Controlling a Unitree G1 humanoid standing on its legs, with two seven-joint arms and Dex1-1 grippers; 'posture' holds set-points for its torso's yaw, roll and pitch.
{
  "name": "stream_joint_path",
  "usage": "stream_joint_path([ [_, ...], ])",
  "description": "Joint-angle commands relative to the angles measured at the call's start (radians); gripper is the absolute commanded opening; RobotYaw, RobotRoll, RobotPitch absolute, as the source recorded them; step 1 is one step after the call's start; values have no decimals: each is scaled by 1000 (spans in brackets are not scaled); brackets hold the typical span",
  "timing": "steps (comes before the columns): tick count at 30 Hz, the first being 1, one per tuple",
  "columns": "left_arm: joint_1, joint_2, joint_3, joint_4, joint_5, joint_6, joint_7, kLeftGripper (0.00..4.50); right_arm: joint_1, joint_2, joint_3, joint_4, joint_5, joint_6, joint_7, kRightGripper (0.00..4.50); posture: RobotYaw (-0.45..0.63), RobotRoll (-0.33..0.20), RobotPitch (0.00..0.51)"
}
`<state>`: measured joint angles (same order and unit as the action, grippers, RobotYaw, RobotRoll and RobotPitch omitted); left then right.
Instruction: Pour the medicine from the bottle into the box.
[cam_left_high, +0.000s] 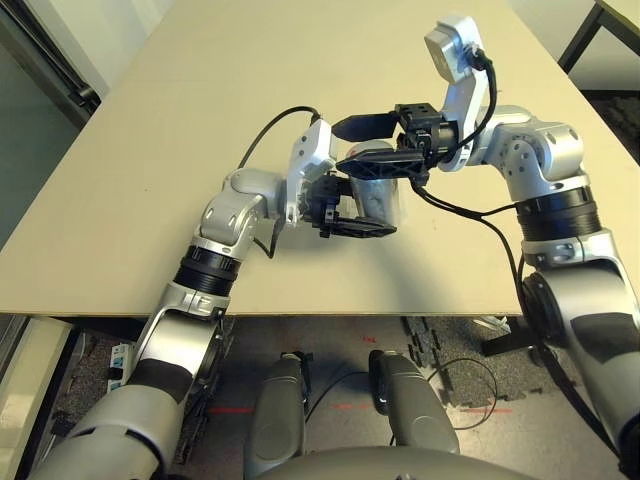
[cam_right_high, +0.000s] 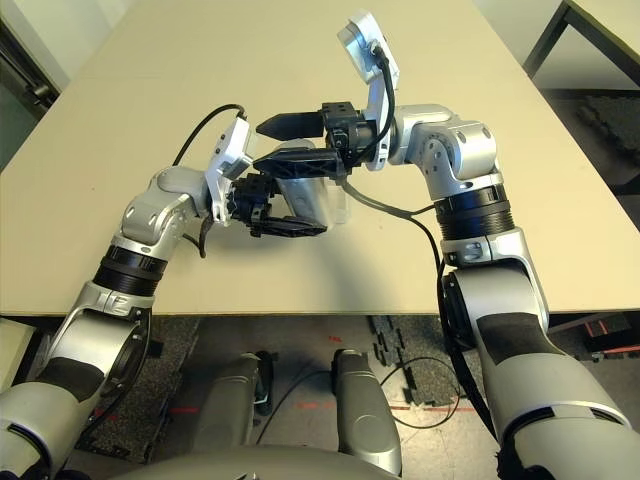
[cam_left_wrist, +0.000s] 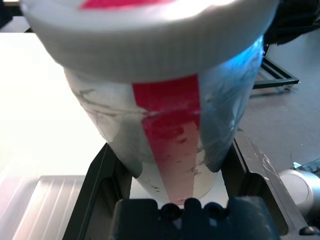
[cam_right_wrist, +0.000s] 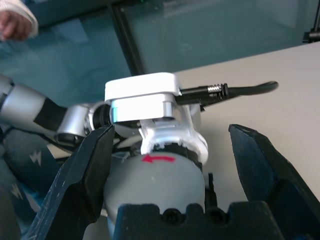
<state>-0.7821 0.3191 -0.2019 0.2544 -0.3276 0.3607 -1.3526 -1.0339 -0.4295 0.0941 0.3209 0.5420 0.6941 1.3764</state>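
My left gripper (cam_left_high: 345, 215) is shut on the bottle (cam_left_high: 378, 195), a silvery cylinder with a red label strip (cam_left_wrist: 167, 135), held well above the table. Its ribbed grey cap (cam_right_wrist: 155, 185) carries a red arrow and is on the bottle. My right gripper (cam_left_high: 340, 145) reaches in from the right and is open, one black finger on each side of the cap (cam_right_wrist: 87, 170). A clear plastic edge beside the bottle looks like the box (cam_right_high: 343, 205). The medicine is hidden.
The beige table (cam_left_high: 200, 120) stretches wide around both arms, with its front edge (cam_left_high: 300, 312) nearer to me than the grippers. A black cable (cam_left_high: 480, 215) hangs from my right wrist. A person's hand (cam_right_wrist: 15, 22) shows far off in the right wrist view.
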Motion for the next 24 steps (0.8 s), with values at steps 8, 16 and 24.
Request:
stream_joint_path([
  [8, -28, 37, 7, 15, 0, -32, -7, 2710, 19, -107, 49, 66, -110, -83, 32, 4500, 39, 0, 155],
  [16, -29, 70, 14, 44, 9, -47, -3, 2709, -5, -149, 38, 137, -143, -112, 22, 4500, 32, 0, 136],
  [24, -42, 96, 20, 150, 39, -109, -7, 2708, 5, -190, 34, 40, -144, -46, 16, 4500, 16, 0, 118],
])
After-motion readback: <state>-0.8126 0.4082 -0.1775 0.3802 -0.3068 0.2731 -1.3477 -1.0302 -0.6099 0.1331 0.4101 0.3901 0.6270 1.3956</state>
